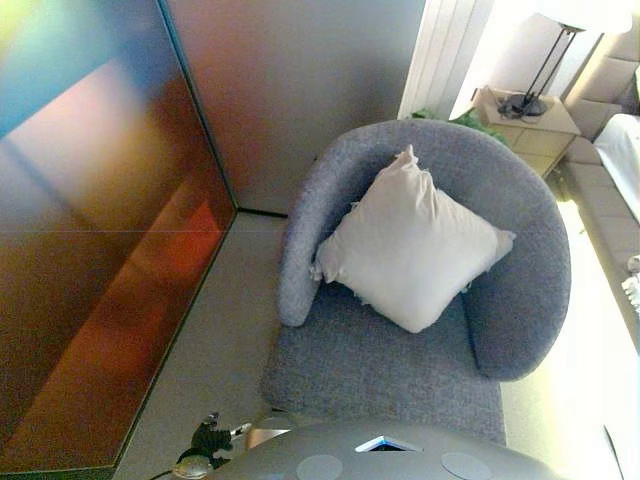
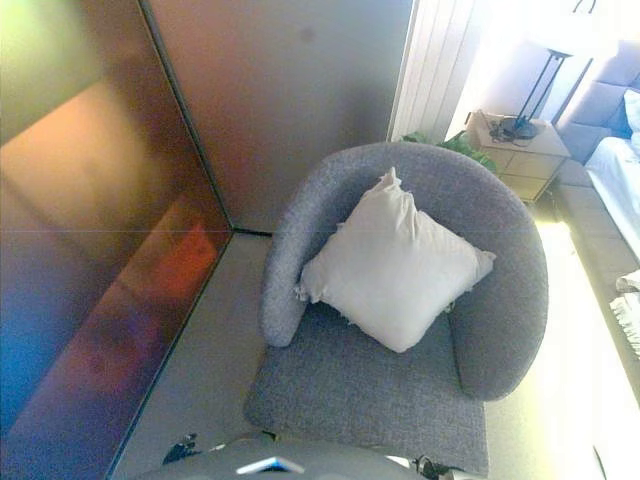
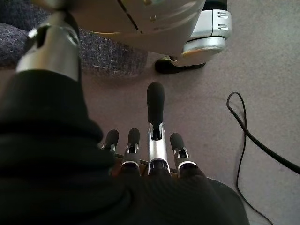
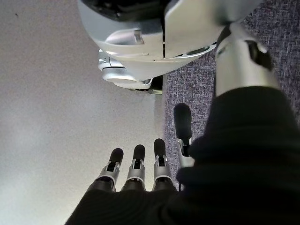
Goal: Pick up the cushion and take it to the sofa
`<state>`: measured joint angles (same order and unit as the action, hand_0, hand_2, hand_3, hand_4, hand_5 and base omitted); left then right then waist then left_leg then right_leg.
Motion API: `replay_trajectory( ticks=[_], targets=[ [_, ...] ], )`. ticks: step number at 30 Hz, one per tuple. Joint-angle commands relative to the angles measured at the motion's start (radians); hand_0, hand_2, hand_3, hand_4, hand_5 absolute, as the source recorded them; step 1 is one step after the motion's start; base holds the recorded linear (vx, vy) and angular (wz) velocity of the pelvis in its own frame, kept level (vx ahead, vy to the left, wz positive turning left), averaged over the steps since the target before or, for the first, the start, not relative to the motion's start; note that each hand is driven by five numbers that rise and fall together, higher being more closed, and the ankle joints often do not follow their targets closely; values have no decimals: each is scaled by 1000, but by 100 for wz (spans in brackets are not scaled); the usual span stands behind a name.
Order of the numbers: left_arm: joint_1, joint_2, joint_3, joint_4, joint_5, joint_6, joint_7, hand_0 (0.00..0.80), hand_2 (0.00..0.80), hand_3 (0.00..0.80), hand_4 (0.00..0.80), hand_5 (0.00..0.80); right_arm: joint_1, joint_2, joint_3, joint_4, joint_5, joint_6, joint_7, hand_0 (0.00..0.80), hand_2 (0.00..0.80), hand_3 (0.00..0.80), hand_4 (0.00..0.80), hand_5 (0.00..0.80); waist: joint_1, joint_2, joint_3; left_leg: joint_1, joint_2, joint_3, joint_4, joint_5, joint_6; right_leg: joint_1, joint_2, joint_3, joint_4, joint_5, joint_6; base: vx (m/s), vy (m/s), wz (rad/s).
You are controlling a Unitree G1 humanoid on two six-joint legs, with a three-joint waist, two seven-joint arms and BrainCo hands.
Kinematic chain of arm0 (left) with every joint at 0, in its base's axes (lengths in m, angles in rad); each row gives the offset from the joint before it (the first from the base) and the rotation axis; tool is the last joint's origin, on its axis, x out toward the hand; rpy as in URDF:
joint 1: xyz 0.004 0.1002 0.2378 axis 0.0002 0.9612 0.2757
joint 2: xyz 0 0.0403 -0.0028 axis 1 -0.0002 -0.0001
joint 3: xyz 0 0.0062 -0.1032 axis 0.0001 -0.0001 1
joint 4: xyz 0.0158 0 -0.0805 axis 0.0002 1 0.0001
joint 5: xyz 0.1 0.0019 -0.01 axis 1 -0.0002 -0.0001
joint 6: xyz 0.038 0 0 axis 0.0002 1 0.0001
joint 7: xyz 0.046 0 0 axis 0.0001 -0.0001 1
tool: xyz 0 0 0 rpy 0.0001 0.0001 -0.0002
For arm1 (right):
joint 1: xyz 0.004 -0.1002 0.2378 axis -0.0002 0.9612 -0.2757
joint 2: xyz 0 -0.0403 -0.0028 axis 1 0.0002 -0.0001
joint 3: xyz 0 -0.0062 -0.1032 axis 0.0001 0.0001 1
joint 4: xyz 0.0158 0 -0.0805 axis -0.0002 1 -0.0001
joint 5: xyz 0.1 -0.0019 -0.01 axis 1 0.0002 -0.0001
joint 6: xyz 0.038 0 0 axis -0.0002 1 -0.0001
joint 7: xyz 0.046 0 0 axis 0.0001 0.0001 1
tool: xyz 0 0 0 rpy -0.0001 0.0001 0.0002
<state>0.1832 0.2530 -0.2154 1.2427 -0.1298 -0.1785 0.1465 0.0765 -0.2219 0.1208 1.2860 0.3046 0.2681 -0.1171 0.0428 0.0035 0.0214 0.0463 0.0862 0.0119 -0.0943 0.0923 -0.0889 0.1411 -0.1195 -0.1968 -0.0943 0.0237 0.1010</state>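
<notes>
**Cushion on the armchair, both hands empty**

A white square cushion [image 1: 410,245] sits on the seat of a grey tub armchair [image 1: 520,300], leaning against its curved backrest with one corner up. The left hand [image 3: 154,140] hangs low over the carpet beside the chair's edge, fingers straight and relaxed, holding nothing. The right hand [image 4: 140,164] hangs likewise, fingers loose and empty. A bedside cabinet [image 1: 530,130] carrying a lamp [image 1: 545,70] stands behind the chair.

no text, label, number or sign can be read anywhere: the white cushion [image 1: 410,245] and the grey armchair [image 1: 520,290] under it are both plain.
</notes>
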Motion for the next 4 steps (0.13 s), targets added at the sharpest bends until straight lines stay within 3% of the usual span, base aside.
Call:
replay_trajectory(
  ticks=[1,4],
  targets=[
    [-92,-7,-19,35,36,10,-7,0,0,0,0,0,-97,-6,20,41,-29,14,10,0,0,0,0,0,31,-28,71,108,-64,5,7,-172,65,16,-12,-1,16,-41,1,-2,-5,6],
    [-93,-7,-22,35,32,13,-11,0,0,0,0,0,-96,-3,22,44,-23,9,2,0,0,0,0,0,29,-28,67,109,-65,4,7,-171,67,16,-12,-1,18,-41,1,6,-3,5]
  ],
)
